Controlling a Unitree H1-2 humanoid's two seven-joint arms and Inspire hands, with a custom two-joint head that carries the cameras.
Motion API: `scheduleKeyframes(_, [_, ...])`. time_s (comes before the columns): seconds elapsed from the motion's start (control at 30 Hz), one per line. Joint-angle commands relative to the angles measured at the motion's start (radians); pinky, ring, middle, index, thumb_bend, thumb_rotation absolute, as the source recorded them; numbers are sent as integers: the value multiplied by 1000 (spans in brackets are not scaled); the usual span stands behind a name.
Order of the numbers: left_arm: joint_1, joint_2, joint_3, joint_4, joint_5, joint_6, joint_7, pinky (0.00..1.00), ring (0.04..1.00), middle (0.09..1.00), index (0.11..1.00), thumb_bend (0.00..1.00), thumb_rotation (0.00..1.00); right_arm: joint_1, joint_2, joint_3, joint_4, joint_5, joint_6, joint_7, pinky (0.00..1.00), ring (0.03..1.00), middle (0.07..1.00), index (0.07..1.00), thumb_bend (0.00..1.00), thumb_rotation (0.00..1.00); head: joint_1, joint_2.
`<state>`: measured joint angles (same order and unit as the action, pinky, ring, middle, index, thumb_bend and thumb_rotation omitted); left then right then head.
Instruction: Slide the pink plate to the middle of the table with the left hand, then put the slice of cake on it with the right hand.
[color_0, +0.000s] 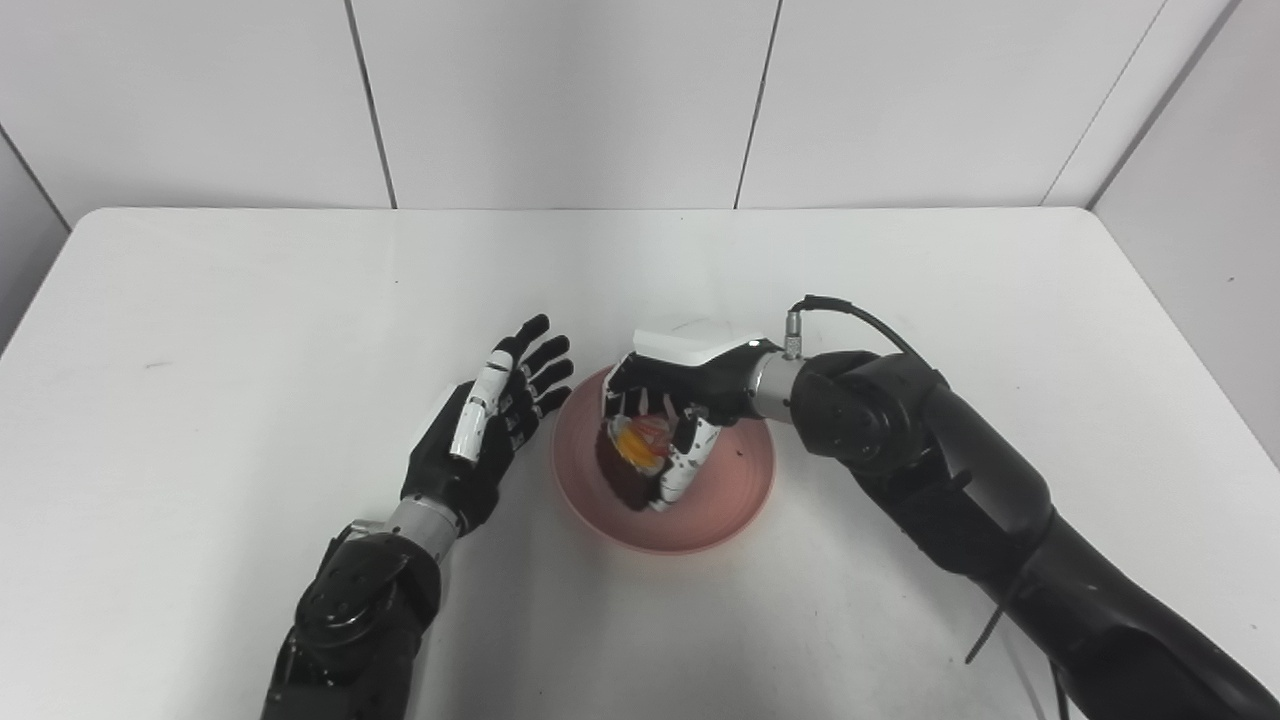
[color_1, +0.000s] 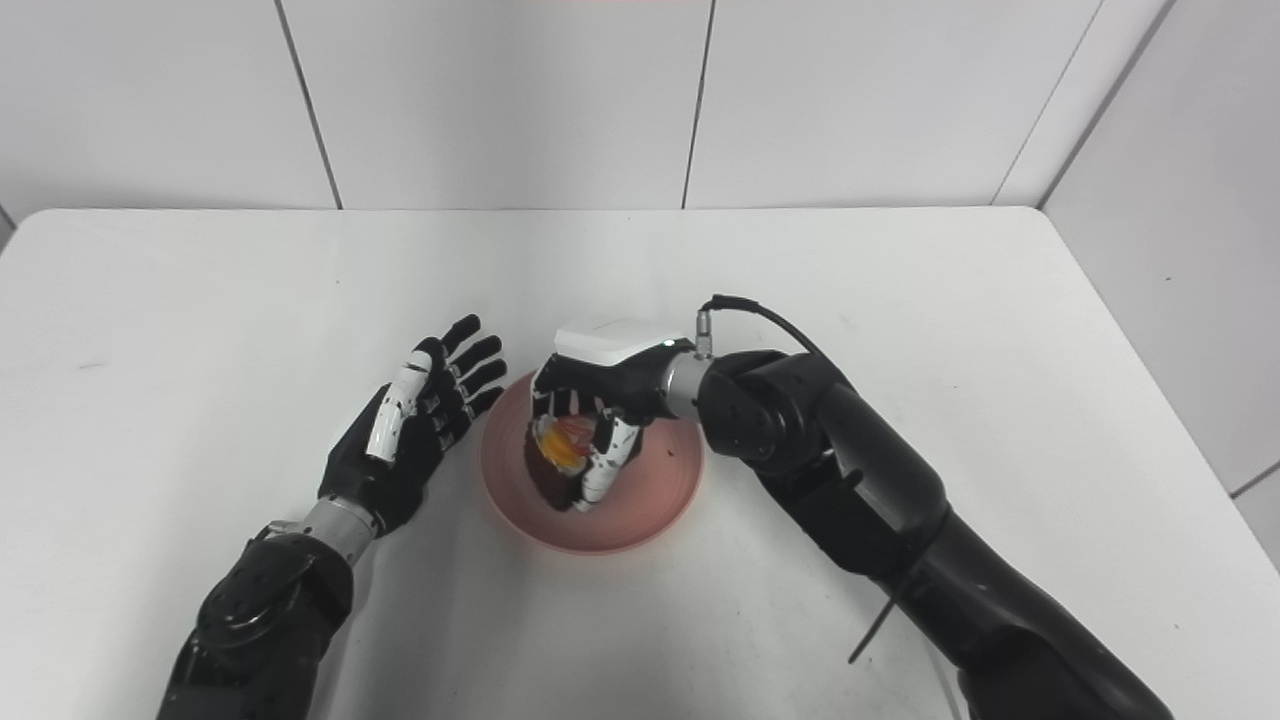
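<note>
Risk of tipping: slice of cake (color_0: 636, 455) clasped by right hand (color_0: 668, 405) over pink plate (color_0: 730, 495) mid-table (color_0: 200, 300), left hand (color_0: 490, 420) splayed, empty, just beside rim; uneven release topples slice.

So you've got a plain white table (color_0: 250, 300) with rounded far corners, matte top, a few tiny dark specks on it. Behind and around it you're boxed in by white wall panels (color_0: 560, 100) with thin dark seams running between them.
</note>
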<state>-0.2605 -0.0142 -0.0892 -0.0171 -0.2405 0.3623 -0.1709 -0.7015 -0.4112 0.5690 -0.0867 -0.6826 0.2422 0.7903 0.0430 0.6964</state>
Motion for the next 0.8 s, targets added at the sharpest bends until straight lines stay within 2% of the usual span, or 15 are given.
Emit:
scheduleKeyframes(0.0, [21, 2, -3, 26, 17, 55, 13, 906, 932, 934, 930, 353, 1000, -21, -2, -7, -25, -18, 7, 8, 568, 670, 731, 771, 686, 425, -1, 3])
scheduleKeyframes(0.07, [21, 3, -5, 26, 18, 54, 11, 912, 936, 939, 933, 355, 1000, -17, -3, -13, -31, -18, 7, 13, 629, 738, 795, 825, 728, 497, -1, 4])
scheduleKeyframes(0.17, [20, 8, -8, 27, 19, 52, 6, 918, 942, 944, 937, 359, 1000, -14, -7, -22, -41, -8, 5, 24, 721, 876, 938, 944, 863, 657, -1, 6])
scheduleKeyframes(0.23, [19, 10, -9, 26, 20, 50, 4, 919, 942, 945, 938, 359, 1000, -17, -9, -24, -49, -8, 11, 40, 749, 923, 977, 980, 908, 708, -1, 7])
scheduleKeyframes(0.33, [18, 12, -9, 25, 19, 55, 2, 919, 936, 940, 935, 358, 1000, -26, -16, -23, -67, -15, 29, 79, 850, 992, 999, 999, 989, 827, -2, 7])
scheduleKeyframes(0.37, [17, 12, -9, 24, 18, 58, 2, 920, 936, 940, 935, 358, 1000, -29, -18, -25, -76, -18, 40, 95, 858, 993, 1000, 1000, 992, 834, -2, 7])
scheduleKeyframes(0.43, [17, 12, -8, 22, 17, 62, 2, 918, 931, 939, 937, 357, 1000, -30, -22, -31, -95, -17, 55, 115, 937, 1000, 1000, 1000, 1000, 884, -1, 7])
scheduleKeyframes(0.67, [19, 11, -4, 16, 13, 74, 4, 923, 939, 946, 943, 356, 1000, -31, -39, -51, -166, -23, 64, 150, 948, 1000, 1000, 1000, 1000, 902, -4, 10])
scheduleKeyframes(0.77, [18, 12, -2, 19, 11, 67, 0, 935, 949, 951, 946, 358, 1000, -9, -44, -108, -203, 18, 22, 91, 930, 1000, 1000, 1000, 997, 908, -6, 4])
